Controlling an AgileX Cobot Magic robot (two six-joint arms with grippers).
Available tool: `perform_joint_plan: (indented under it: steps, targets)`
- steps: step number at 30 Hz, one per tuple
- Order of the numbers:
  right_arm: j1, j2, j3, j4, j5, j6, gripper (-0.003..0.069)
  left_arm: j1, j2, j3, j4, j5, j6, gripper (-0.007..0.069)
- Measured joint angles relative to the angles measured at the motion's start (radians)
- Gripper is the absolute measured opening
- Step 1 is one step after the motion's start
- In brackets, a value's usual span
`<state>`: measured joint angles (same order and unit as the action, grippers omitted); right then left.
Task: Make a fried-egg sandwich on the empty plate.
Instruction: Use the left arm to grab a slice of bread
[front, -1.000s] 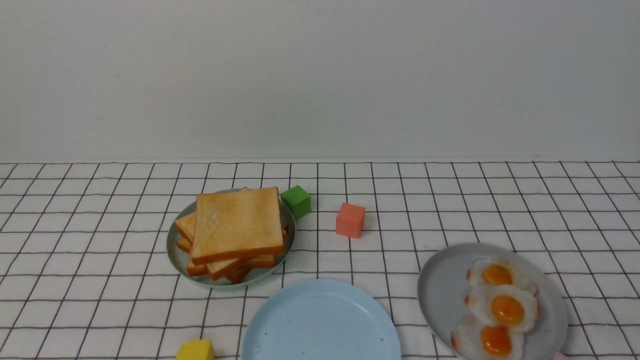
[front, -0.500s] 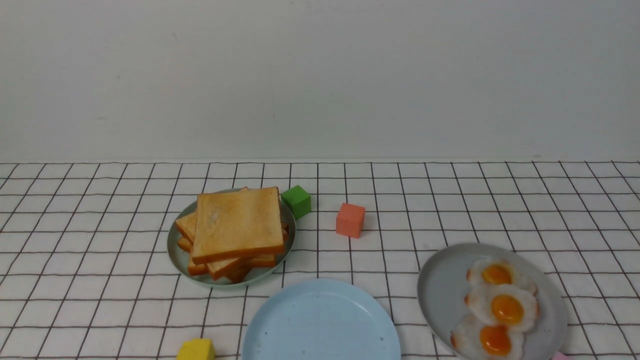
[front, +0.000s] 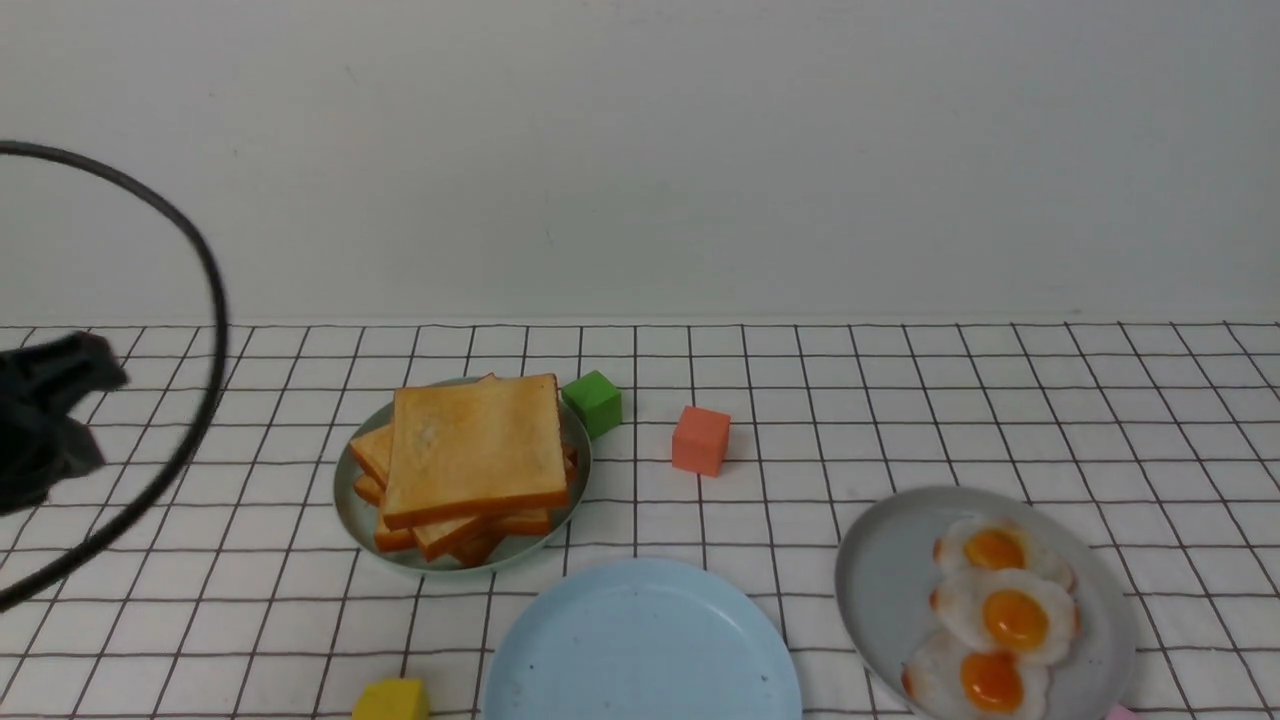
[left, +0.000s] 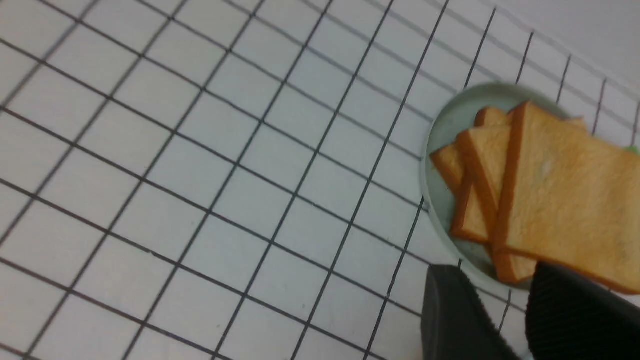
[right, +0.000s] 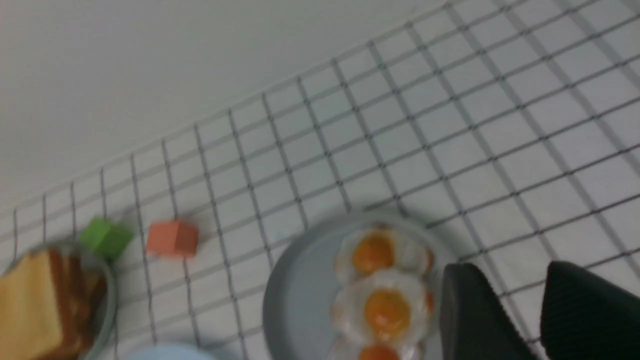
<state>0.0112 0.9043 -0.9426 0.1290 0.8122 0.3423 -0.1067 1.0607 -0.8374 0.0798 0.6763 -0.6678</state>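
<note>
The empty pale-blue plate (front: 640, 640) sits at the front centre of the checked cloth. Golden toast slices (front: 475, 450) are stacked on a sage-green plate (front: 352, 510) behind and to its left. To the right, three fried eggs (front: 1005, 615) lie in a row on a grey plate (front: 880, 580). The left arm (front: 50, 420) shows at the far left edge, well left of the toast. In the left wrist view my left gripper (left: 497, 276) is open and empty, hovering near the toast (left: 565, 195). The right gripper (right: 515, 275) is also open and empty, high above the table.
A green cube (front: 593, 402) stands right behind the toast plate and an orange cube (front: 700, 440) a little to its right. A yellow cube (front: 392, 700) lies at the front edge, left of the blue plate. A black cable (front: 205, 300) loops over the left side.
The left arm and its cable have come into the front view at the left edge. Plates, toast, eggs and cubes have not moved.
</note>
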Motion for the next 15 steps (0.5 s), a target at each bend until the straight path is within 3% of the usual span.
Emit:
perform_joint_plan:
  steps: [1, 2, 3, 6, 12, 13, 14, 15]
  targets:
    - [0.0, 0.003, 0.002, 0.014, 0.0, -0.014, 0.0241, 0.0, 0.019, -0.004, -0.016, -0.003, 0.007, 0.0238]
    - [0.014, 0.017, 0.017, 0.145, 0.01, -0.145, 0.0241, 0.0, 0.099, -0.031, -0.091, -0.024, 0.084, 0.0238]
    - [0.019, 0.021, 0.021, 0.159, 0.012, -0.159, 0.0241, 0.0, 0.119, -0.041, -0.111, -0.024, 0.094, 0.0238]
    - [0.082, 0.037, 0.049, 0.382, 0.035, -0.401, 0.0253, 0.01, 0.293, -0.165, -0.299, -0.022, 0.284, 0.0238]
    - [0.133, 0.043, 0.052, 0.474, 0.091, -0.535, 0.0339, 0.118, 0.518, -0.382, -0.62, 0.081, 0.634, 0.0238]
    - [0.133, 0.043, 0.052, 0.474, 0.093, -0.537, 0.0343, 0.123, 0.527, -0.39, -0.632, 0.081, 0.634, 0.0238]
    - [0.135, 0.043, 0.052, 0.475, 0.119, -0.556, 0.0375, 0.181, 0.617, -0.472, -0.756, 0.176, 0.801, 0.0238]
    - [0.135, 0.043, 0.052, 0.475, 0.119, -0.558, 0.0378, 0.181, 0.626, -0.481, -0.768, 0.186, 0.801, 0.0238]
